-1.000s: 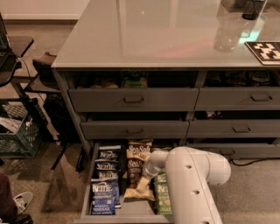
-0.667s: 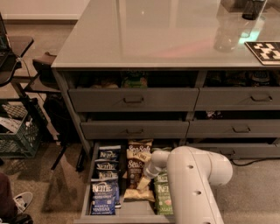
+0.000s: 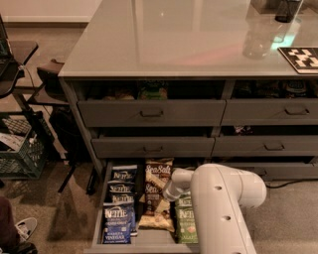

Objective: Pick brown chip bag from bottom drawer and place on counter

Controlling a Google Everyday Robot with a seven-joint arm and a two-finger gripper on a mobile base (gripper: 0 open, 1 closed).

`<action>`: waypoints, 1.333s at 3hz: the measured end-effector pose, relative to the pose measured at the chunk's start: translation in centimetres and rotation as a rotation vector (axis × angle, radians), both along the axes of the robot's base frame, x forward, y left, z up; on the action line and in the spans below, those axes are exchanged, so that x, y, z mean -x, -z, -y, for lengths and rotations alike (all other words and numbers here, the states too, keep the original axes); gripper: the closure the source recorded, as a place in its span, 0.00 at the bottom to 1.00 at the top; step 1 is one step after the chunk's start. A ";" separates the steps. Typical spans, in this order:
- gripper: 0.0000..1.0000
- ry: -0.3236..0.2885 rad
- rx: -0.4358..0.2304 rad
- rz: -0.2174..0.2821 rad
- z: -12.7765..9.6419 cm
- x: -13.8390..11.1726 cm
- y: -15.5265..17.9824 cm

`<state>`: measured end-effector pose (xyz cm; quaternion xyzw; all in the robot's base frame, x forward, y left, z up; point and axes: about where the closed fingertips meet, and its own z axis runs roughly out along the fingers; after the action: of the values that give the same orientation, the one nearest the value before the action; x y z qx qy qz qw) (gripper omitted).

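Observation:
The bottom drawer (image 3: 97,218) is pulled open at the bottom left of the cabinet. A brown chip bag (image 3: 158,173) with white "Sea Salt" lettering lies in its middle column, and another brown bag (image 3: 155,212) lies in front of it. Blue Kettle bags (image 3: 120,204) fill the left column and green Kettle bags (image 3: 186,222) the right. My white arm (image 3: 224,208) reaches down from the lower right. My gripper (image 3: 167,193) is low in the drawer at the right edge of the brown bags, mostly hidden by the arm. The glossy grey counter (image 3: 174,34) spans the top.
Two drawer fronts (image 3: 151,113) with dark handles sit above the open drawer, with more to the right. On the counter stand a clear bottle (image 3: 258,37), a dark cup (image 3: 287,10) and a black-and-white marker tile (image 3: 303,57). A green crate (image 3: 20,149) and a chair stand at left.

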<state>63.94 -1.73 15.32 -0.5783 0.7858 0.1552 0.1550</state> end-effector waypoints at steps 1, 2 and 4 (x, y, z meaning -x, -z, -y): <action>1.00 0.000 0.000 0.000 0.0 0.0 -0.3; 1.00 0.016 -0.071 0.023 1.3 1.0 -3.9; 1.00 -0.033 -0.322 0.187 3.5 5.0 -22.1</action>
<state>58.92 -5.19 37.37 -0.5709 0.7232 0.2271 0.3155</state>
